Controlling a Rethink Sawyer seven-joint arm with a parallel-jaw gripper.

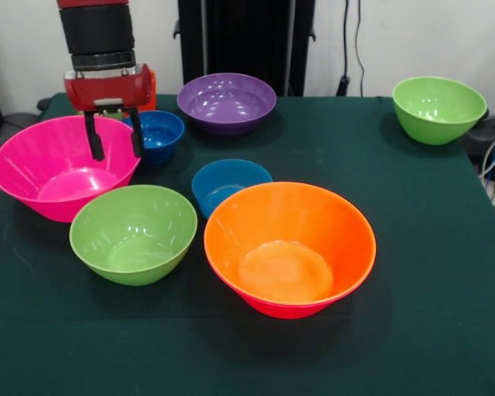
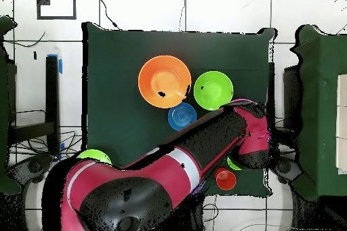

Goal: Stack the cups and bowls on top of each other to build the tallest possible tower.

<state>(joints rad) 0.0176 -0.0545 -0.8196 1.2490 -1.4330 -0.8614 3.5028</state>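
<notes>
Fingers [image 1: 94,137]: two dark prongs spread apart, grasping nothing.
Gripper [image 1: 114,145]: hangs over the big pink bowl's [image 1: 41,169] far rim, beside a small blue bowl [image 1: 158,132].
Table middle: orange bowl [image 1: 289,247], green bowl [image 1: 134,233], another blue bowl [image 1: 228,182].
Far edge: purple bowl [image 1: 227,101].
Far corner: second green bowl [image 1: 438,108].

Even, bright overhead lighting produces white glare patches on the glossy orange bowl [image 1: 289,247] and pink bowl [image 1: 62,167], soft short shadows on the dark green tablecloth [image 1: 429,272], and no noticeable blur.
</notes>
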